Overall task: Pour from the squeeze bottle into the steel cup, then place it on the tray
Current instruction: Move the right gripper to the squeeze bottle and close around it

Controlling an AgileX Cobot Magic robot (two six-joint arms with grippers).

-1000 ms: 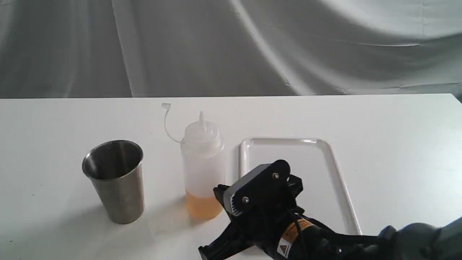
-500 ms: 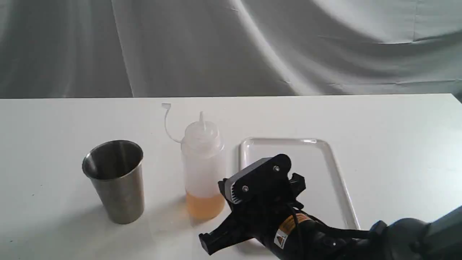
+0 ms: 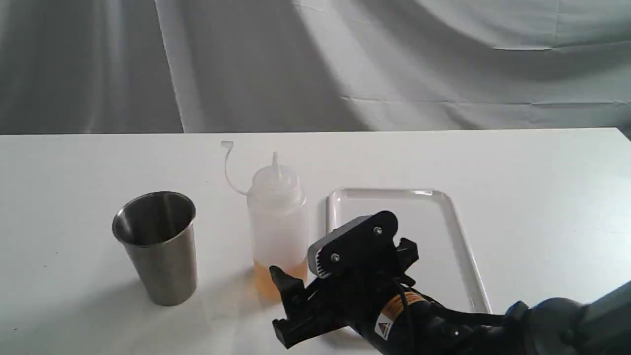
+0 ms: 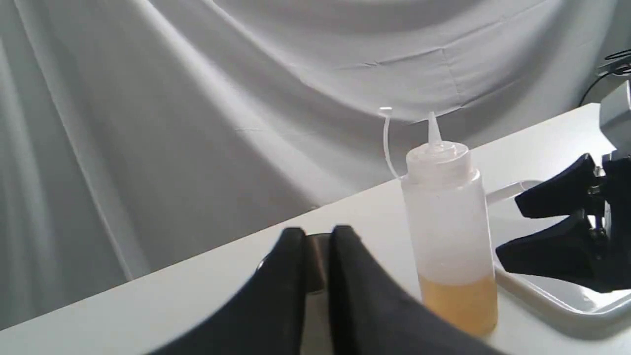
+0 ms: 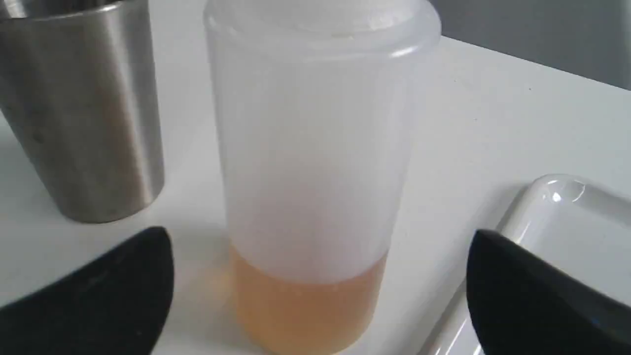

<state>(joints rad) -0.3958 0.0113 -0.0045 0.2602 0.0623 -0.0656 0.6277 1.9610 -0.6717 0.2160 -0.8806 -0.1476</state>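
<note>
Squeeze bottle (image 3: 277, 222): we found it upright on the white table (image 3: 542, 197), between the steel cup (image 3: 157, 246) and the tray (image 3: 384, 191), touching neither.
Contents: amber liquid (image 5: 300, 310) filled only the lowest part of the bottle; above it the wall showed cloudy white.
Nozzle (image 3: 276, 160): uncovered; its small cap (image 3: 227, 144) stood up on the thin strap (image 3: 227, 170) on the cup side.
Cup: upright on the table, near the bottle on the left in the exterior view. We could not tell whether it held liquid.
Tray position: flat on the table just beside the bottle on the right, with the right arm (image 3: 493, 325) reaching over its near end.
Right gripper (image 3: 276, 301): jaws spread wide, low by the table, both fingers still short of the bottle's lower part. The right wrist view showed a clear gap at each side, so we recorded it as released, grasping nothing.
Left gripper (image 4: 318, 236): seen only in its own wrist view; fingers were drawn together to a narrow slit, clenched on nothing, with the cup behind them.
Backdrop: grey draped cloth (image 3: 345, 64) hung behind the table's far edge.
</note>
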